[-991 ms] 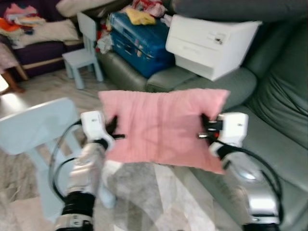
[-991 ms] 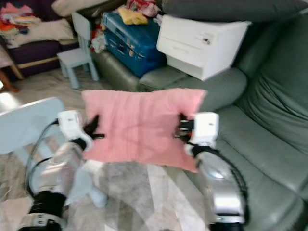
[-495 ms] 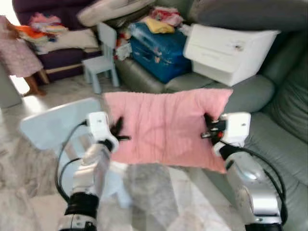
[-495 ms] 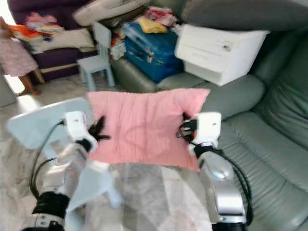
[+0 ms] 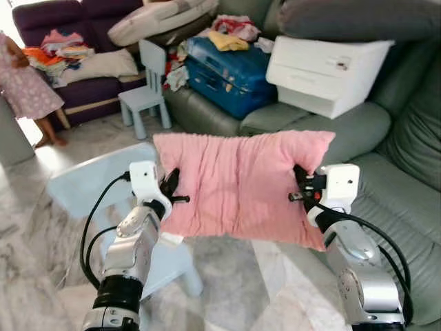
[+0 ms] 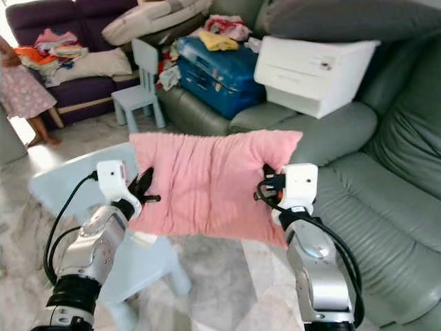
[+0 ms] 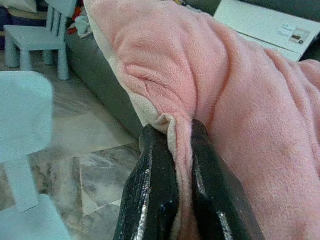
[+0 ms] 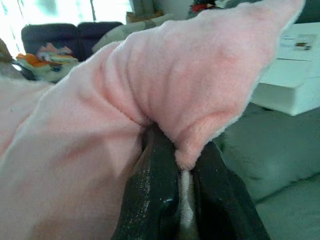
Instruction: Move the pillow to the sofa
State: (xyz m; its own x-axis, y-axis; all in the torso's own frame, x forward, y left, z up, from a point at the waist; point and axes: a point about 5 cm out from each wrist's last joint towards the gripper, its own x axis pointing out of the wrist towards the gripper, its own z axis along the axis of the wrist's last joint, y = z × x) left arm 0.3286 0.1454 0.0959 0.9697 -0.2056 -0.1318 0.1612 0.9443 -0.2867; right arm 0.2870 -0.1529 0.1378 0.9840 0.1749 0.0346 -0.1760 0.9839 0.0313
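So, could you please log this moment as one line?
left pincer: shut on pink pillow | right pincer: shut on pink pillow | pillow: airborne before grey sofa

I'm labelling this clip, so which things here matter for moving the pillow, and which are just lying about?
Part of the job:
- pink pillow, held in the air
- left hand, pinching its one edge
- right hand, pinching the other edge
- green sofa

Just lying about:
- white box
- blue suitcase
- small blue chair
- purple couch with clothes
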